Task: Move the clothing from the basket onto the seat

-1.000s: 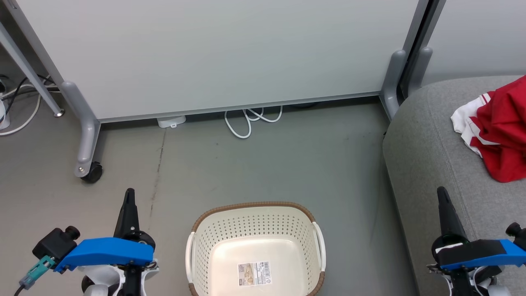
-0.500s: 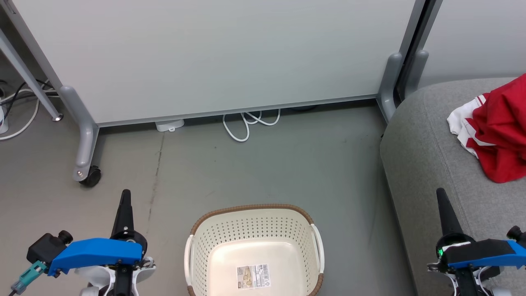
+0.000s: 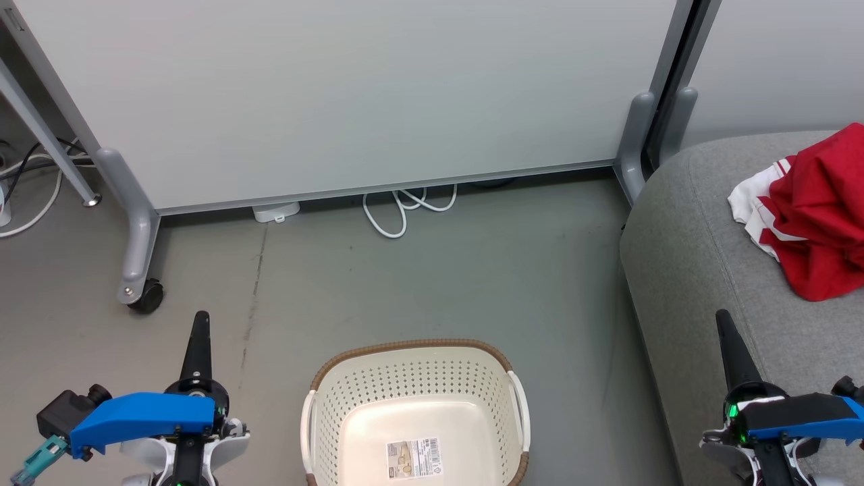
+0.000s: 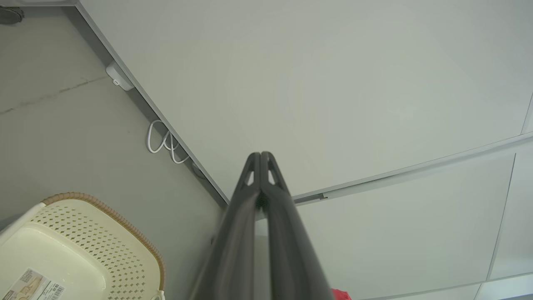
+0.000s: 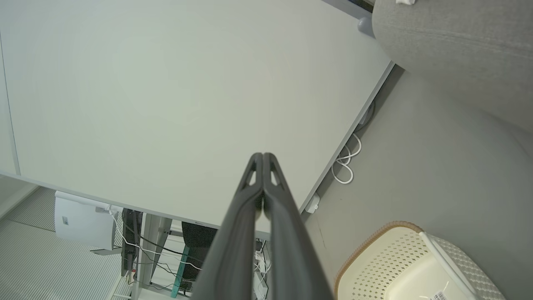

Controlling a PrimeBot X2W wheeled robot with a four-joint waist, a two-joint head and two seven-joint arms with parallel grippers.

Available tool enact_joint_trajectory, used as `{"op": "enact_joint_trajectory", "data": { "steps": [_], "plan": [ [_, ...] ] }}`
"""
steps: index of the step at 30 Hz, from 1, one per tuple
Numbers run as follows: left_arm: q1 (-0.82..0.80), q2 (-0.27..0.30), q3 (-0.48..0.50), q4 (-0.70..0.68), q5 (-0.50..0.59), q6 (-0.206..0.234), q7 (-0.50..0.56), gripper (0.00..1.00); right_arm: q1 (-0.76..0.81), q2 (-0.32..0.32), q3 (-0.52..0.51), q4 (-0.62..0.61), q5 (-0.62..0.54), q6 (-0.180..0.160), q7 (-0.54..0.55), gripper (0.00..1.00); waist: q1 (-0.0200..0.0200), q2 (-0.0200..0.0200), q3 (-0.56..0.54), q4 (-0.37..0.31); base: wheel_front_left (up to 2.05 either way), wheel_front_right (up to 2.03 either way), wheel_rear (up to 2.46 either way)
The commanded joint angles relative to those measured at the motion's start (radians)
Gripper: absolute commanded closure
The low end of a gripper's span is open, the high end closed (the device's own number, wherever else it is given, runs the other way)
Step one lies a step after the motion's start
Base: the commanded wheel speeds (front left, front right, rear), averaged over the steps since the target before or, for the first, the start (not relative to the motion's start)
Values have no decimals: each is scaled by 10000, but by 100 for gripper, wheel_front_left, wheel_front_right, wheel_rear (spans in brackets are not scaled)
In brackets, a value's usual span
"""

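clothes (image 3: 817, 223): lay on sofa (image 3: 695, 270), ahead and right of right gripper (image 3: 723, 317)
basket (image 3: 405, 348): sat between it and left gripper (image 3: 200, 317)
both grippers: were pressed together

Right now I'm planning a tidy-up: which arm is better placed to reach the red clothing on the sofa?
Right, probably. The right gripper, fingers shut, shows against the seat just short of the clothing; the left gripper is over the floor left of the empty basket.
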State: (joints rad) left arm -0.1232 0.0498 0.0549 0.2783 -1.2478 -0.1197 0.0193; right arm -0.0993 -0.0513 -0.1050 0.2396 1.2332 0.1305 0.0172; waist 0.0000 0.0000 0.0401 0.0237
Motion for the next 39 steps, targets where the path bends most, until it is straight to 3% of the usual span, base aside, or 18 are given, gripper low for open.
{"op": "enact_joint_trajectory", "data": {
  "steps": [1, 39],
  "plan": [
    [12, 8, 90, -117, -207, -62, 61, 100, -116, 1, -26, -43, 240, 3, 87, 100, 0, 0, -9, -6, 0, 0, 0],
    [153, 7, 545, -320, -3161, -141, 848, 100, -142, 15, -94, 46, 3302, 4, 883, 100, 0, 0, -306, -195, 0, 0, 0]
  ]
}}
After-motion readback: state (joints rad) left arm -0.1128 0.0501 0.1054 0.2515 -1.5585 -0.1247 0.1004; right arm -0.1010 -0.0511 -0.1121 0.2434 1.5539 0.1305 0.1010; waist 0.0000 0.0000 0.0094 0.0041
